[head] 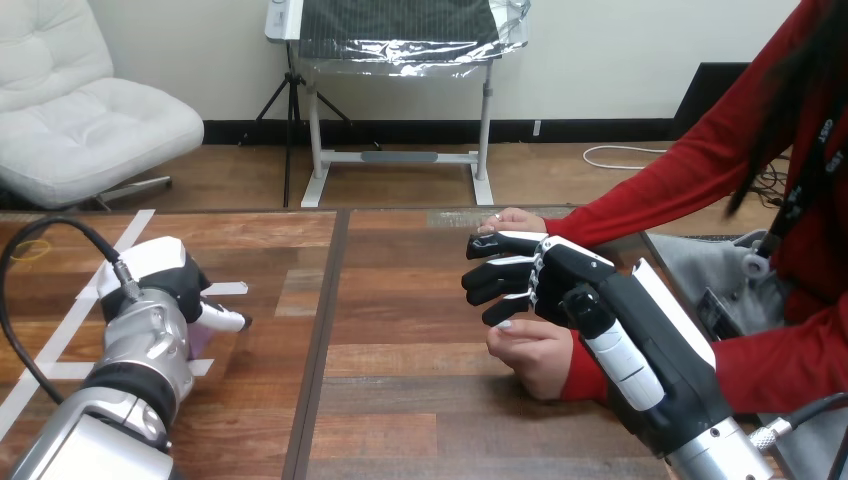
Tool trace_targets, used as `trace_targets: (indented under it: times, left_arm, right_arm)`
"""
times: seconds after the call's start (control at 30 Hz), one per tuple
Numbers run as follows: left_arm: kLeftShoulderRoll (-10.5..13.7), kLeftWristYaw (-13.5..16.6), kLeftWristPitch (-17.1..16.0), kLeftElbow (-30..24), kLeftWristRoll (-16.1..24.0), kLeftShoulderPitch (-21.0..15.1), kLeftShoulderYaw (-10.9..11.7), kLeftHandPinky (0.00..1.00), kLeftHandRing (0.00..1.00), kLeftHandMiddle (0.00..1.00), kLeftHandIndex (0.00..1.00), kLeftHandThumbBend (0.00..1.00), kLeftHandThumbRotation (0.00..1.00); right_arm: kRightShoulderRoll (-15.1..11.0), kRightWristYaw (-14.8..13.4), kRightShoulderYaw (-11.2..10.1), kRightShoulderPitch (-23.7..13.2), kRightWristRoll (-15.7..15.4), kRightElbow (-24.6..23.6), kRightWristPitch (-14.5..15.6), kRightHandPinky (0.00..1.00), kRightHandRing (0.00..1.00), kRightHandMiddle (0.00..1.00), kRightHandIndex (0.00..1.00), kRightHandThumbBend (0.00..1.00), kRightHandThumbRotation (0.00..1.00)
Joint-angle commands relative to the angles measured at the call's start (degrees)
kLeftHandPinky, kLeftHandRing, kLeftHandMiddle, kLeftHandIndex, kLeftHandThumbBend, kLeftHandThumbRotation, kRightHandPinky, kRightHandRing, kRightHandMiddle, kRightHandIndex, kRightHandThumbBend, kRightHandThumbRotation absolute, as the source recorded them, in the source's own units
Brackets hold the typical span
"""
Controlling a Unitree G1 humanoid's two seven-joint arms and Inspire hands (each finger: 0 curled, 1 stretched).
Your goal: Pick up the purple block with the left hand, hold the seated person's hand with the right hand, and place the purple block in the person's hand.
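Left hand (172, 288) over block (200, 343), cannot tell its grip, right hand (560, 285) loosely open, holding nothing, person's upper hand (515, 220) beyond it, person's lower hand (535, 352) beneath it.

No legible text, labels or numbers, apparently.

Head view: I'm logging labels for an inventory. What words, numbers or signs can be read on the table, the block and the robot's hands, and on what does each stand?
None can be read. The wooden table, its white tape strip, the purple block, the left hand and the right hand bear no legible words, numbers or signs.
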Motion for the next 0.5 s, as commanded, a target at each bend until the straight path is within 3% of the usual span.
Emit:
trace_targets:
  times: [0.0, 0.47]
  left_arm:
    - [0.14, 1.98, -0.93, -2.07, -0.11, -4.88, 0.47, 0.69, 0.76, 0.78, 0.76, 0.69, 0.35]
    - [0.30, 4.57, -2.59, -2.49, -1.62, -4.70, 1.97, 0.62, 0.68, 0.71, 0.72, 0.69, 0.31]
  right_arm:
    - [-0.05, -0.18, -0.77, -1.95, 0.59, -2.95, -0.73, 0.59, 0.67, 0.68, 0.74, 0.88, 0.94]
    - [0.01, -0.21, -0.84, -1.95, 0.56, -2.62, -0.80, 0.60, 0.67, 0.68, 0.75, 0.88, 0.95]
